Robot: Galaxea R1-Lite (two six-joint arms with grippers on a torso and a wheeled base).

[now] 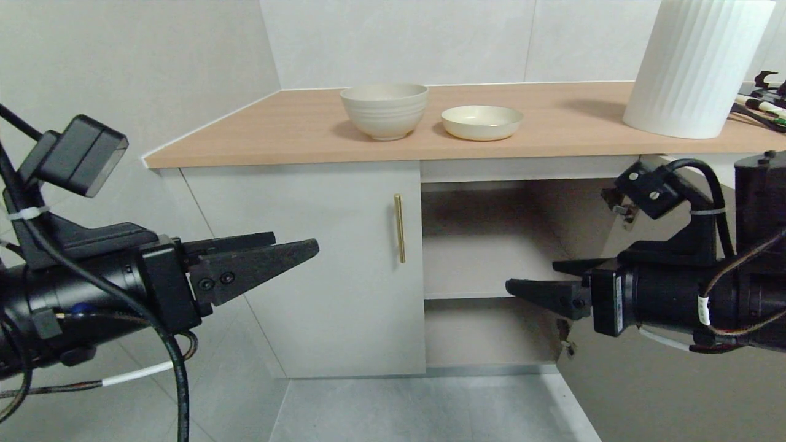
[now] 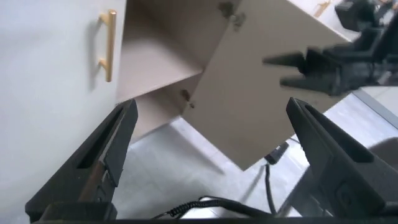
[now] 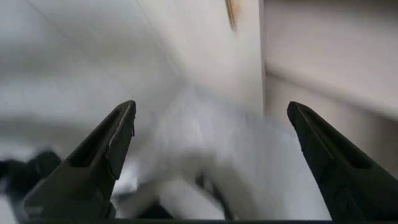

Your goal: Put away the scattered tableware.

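Note:
A deep ribbed cream bowl [image 1: 385, 109] and a shallow cream dish [image 1: 482, 121] stand side by side on the wooden countertop [image 1: 288, 132]. Below them the cabinet's right half is open, showing a shelf [image 1: 485, 270]; its door [image 2: 261, 93] is swung wide. My left gripper [image 1: 295, 245] hangs open in front of the shut left door [image 1: 319, 264], well below the bowls. My right gripper [image 1: 534, 279] is open too, level with the open compartment's shelf. Both hold nothing. The left wrist view looks past its own fingers [image 2: 102, 155] at the right gripper [image 2: 292, 70].
A tall white ribbed container [image 1: 697, 64] stands at the counter's right end, with utensils [image 1: 761, 104] behind it. The shut door carries a gold handle [image 1: 399, 228]. Grey floor [image 1: 430, 408] lies before the cabinet, and a wall closes in on the left.

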